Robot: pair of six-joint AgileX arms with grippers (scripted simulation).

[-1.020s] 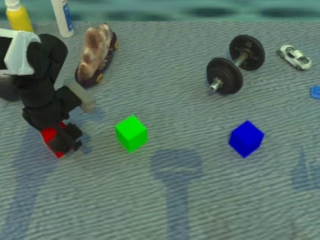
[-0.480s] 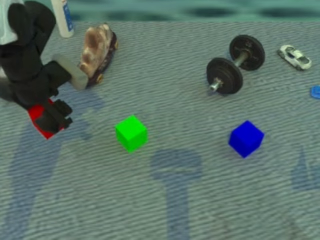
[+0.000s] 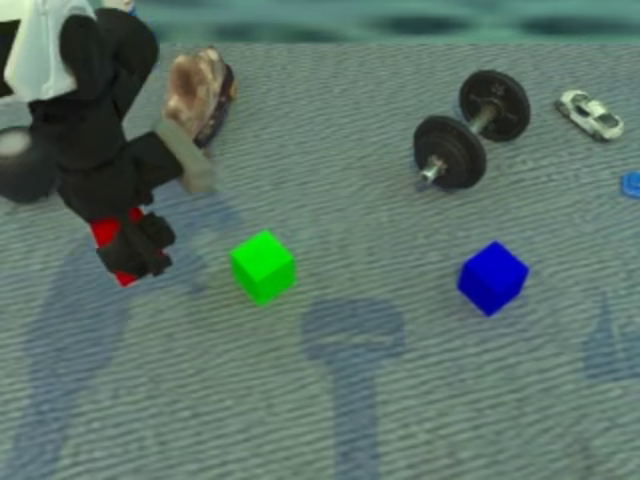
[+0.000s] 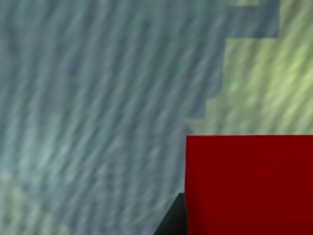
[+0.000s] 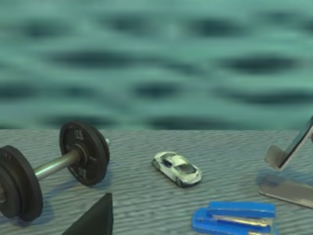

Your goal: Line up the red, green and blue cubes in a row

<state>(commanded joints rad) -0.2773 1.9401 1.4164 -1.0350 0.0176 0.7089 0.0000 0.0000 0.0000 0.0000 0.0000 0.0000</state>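
- Top view first: left gripper (image 3: 128, 250) sits near the table's left edge, clamped on the red cube (image 3: 105, 233), which peeks out between the black fingers.
- Green cube (image 3: 262, 266) rests on the table (image 3: 330, 420) just right of that gripper, and the blue cube (image 3: 492, 277) is well apart from it, toward the right edge.
- Far edge has a brown shoe (image 3: 197, 92) by the left arm, plus a black dumbbell (image 3: 472, 129) and a white toy car (image 3: 590, 113) near the far right corner.
- Left wrist view: red cube (image 4: 249, 184) fills one corner, with a dark finger (image 4: 171, 223) against its side and table cloth behind.
- Right wrist view: dumbbell (image 5: 49, 169), toy car (image 5: 176, 168) and a blue stapler (image 5: 234, 218) on the table; only a dark fingertip (image 5: 95, 218) shows, so can't tell how the right gripper stands.
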